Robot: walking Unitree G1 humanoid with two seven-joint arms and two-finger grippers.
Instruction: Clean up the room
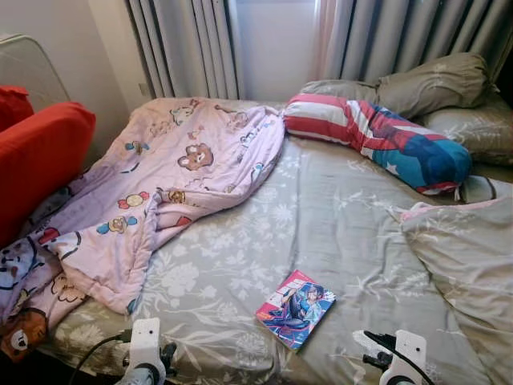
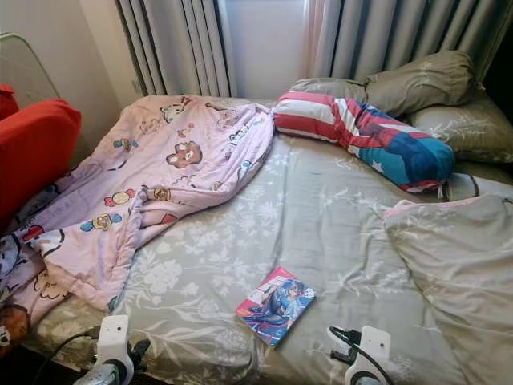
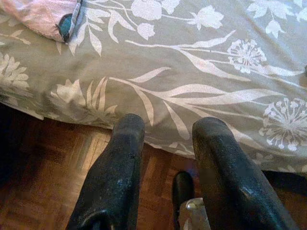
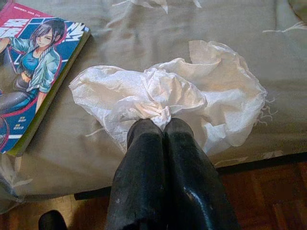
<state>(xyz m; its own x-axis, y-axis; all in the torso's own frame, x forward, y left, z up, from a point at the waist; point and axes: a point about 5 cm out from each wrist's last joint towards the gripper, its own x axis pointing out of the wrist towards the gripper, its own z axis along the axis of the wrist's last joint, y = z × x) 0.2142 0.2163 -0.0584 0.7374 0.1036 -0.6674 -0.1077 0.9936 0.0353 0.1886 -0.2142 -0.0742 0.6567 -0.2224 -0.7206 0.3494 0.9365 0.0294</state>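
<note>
A crumpled white tissue [image 4: 201, 91] lies on the grey flowered bed sheet [image 1: 321, 224] near the bed's front edge. My right gripper [image 4: 160, 125] is shut on the tissue's near fold. Just beside the tissue lies a manga book [image 4: 33, 72] with a pink and blue cover, also seen on the bed [image 1: 295, 309]. My left gripper [image 3: 168, 127] is open and holds nothing. It hangs over the bed's front edge, with wooden floor [image 3: 48, 182] under it. A pink cartoon blanket [image 1: 160, 192] lies rumpled over the bed's left side.
A long striped red, white and blue pillow [image 1: 377, 136] and grey pillows [image 1: 433, 80] lie at the head of the bed. A bunched grey duvet [image 1: 465, 265] sits on the right. A red cushion [image 1: 40, 160] stands at the left. Curtains [image 1: 192, 48] hang behind.
</note>
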